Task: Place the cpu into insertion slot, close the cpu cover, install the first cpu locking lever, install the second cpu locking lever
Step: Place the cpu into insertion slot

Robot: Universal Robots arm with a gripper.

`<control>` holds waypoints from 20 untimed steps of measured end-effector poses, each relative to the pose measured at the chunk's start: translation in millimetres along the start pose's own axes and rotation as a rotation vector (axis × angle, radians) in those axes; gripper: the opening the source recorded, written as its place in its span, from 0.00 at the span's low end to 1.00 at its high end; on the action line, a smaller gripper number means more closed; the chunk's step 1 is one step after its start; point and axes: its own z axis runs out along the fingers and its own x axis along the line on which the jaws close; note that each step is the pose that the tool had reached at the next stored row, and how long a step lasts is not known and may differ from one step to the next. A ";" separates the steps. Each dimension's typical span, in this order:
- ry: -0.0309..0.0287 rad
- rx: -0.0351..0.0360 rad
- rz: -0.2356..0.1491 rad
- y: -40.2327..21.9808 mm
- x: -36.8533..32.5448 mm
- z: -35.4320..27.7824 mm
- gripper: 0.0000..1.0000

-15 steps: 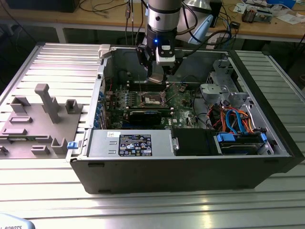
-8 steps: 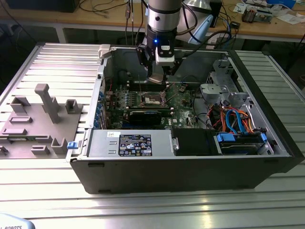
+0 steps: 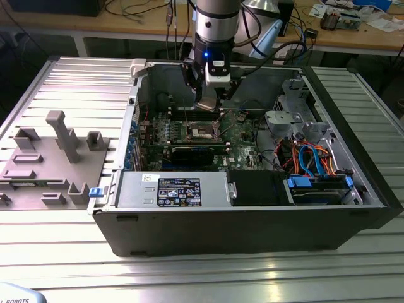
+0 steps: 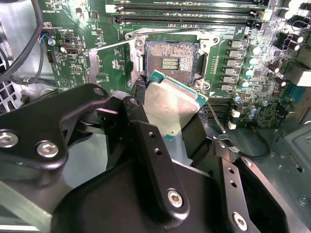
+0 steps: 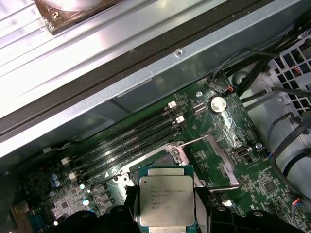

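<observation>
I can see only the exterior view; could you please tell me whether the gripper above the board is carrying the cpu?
Observer: Yes, in both wrist views the gripper clamps the cpu by two opposite edges.
Operator: Thank you. Is the insertion slot free?
Observer: In the second wrist view the insertion slot is uncovered and empty.
Operator: Is the chip seated?
Observer: No, the held cpu is outside the slot, not set in it.

The hand [image 3: 210,102] hangs inside the open computer case [image 3: 252,221], just above the insertion slot [image 3: 201,130] on the green motherboard [image 3: 243,144]. A grey fixture tray [image 3: 57,161] lies on the ribbed desk [image 3: 189,278] beside the case.
</observation>
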 end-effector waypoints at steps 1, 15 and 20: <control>-0.0001 0.0000 0.002 0.0 0.0 0.0 0.55; -0.0023 -0.0002 0.031 0.0 0.0 0.6 0.55; -0.0029 -0.0004 0.040 -0.1 0.0 0.8 0.55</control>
